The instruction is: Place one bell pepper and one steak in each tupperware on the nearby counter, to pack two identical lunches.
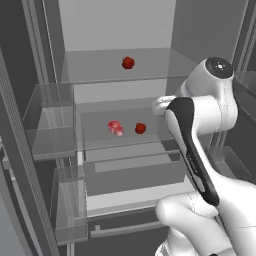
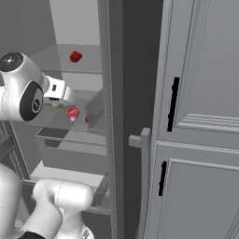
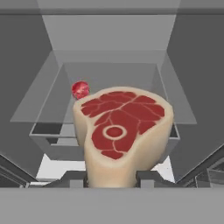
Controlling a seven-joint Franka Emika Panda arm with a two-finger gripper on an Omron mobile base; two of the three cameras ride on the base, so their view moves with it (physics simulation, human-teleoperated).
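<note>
In the hand view my gripper is shut on a raw steak, red marbled meat with a cream fat rim, which lies roughly flat between the fingertips. The hand hovers inside the open fridge, in front of the middle glass shelf. On that shelf lie a second steak and a red bell pepper. Another red bell pepper sits on the shelf above. From the right base view I see the held steak beside the shelf steak. The tupperware and counter are out of view.
Clear door bins line the fridge's left side, and a drawer sits under the middle shelf. The fridge's right wall and grey panelled cabinet doors with black handles stand to the right. A small red round thing rests on the glass shelf behind the held steak.
</note>
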